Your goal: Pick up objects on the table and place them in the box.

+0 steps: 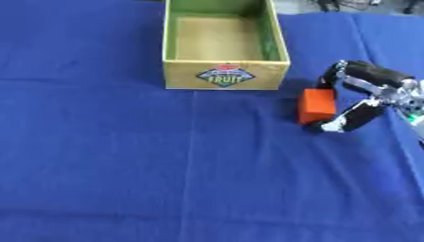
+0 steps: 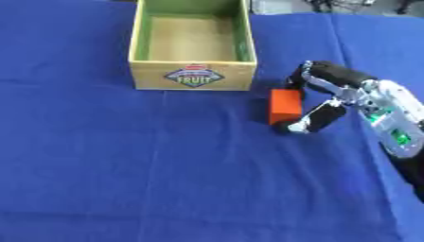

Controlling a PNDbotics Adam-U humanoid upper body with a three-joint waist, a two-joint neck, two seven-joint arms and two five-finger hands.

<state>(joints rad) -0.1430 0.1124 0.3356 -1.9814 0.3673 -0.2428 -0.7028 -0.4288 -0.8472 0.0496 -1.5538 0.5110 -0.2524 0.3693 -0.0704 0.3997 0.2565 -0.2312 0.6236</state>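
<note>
Curling round orange block (image 2: 285, 106), right robot hand (image 2: 331, 97), beside box (image 1: 225, 74).

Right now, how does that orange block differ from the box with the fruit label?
The orange block is a small solid piece, while the box is far bigger, open-topped and shows nothing inside. The block is plain orange; the box is yellow-green with a FRUIT label on its front. The right hand curls round the block, but nothing touches the box. Both sit on the blue cloth.

The box (image 1: 225, 74) stands open-topped, nothing over it (its near wall faces me). Bare blue cloth (image 1: 124, 165) lies everywhere left; the orange block (image 2: 285, 106) sits just beside the box's right corner.
</note>
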